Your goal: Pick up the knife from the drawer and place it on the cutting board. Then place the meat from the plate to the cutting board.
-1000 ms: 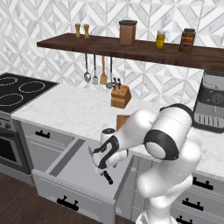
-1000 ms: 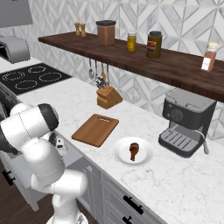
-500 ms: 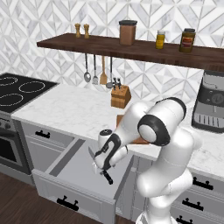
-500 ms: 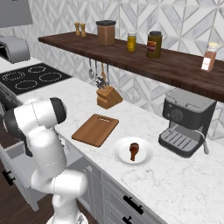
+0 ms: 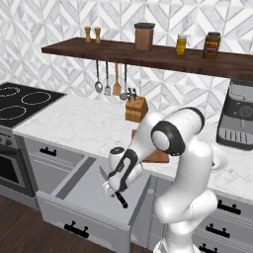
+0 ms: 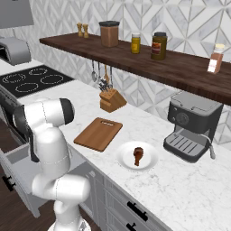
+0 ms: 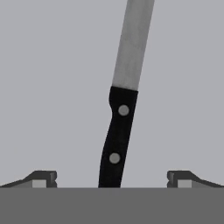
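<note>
I've brought the gripper lower into the open grey drawer since a second ago; jaws wide, holding nothing. Slim black-handled knife lies between the tips, blade toward 12 o'clock (handle centred). Next: close. Brown wooden cutting board waits.

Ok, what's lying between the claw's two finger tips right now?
The knife's black handle lies on the drawer floor between the open claw's tips, untouched by either, in the hand view. The rest of the gap is bare.
</note>
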Controlling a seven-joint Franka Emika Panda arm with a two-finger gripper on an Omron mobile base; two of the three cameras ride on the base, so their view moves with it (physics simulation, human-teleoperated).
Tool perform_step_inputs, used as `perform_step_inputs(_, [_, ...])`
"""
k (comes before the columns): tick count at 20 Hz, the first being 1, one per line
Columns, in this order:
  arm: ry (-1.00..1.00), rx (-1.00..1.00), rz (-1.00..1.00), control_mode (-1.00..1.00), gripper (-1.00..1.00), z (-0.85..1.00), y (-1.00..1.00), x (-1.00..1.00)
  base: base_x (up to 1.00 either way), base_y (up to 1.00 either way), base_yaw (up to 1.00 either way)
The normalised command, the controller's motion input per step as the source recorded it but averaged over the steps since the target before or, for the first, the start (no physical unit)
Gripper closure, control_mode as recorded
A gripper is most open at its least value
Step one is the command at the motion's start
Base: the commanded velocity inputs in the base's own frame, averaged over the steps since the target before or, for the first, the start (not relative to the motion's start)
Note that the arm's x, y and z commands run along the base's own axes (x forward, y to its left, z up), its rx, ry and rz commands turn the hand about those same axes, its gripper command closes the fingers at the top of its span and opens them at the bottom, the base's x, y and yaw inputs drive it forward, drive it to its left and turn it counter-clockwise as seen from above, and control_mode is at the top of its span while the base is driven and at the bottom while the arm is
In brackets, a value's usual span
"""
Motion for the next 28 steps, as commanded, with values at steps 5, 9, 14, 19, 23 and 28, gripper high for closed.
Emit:
perform_step_inputs(5, [-0.02,0.00,0.00,-1.00,-1.00,-0.18,0.12,0.00,0.00,0.00,0.00])
perform_step_inputs(9, [-0.03,-0.02,0.00,-1.00,-1.00,-0.16,0.08,0.00,0.00,0.00,0.00])
perform_step_inputs(14, [-0.03,-0.07,0.00,-1.00,-1.00,-0.18,0.12,0.00,0.00,0.00,0.00])
perform_step_inputs(19, [-0.07,-0.06,0.00,-1.00,-1.00,-0.17,0.12,0.00,0.00,0.00,0.00])
perform_step_inputs(23, [-0.09,-0.01,0.00,-1.00,-1.00,-0.19,0.02,0.00,0.00,0.00,0.00])
perform_step_inputs(28, [-0.08,0.00,0.00,-1.00,-1.00,-0.15,-0.07,0.01,0.00,0.00,0.00])
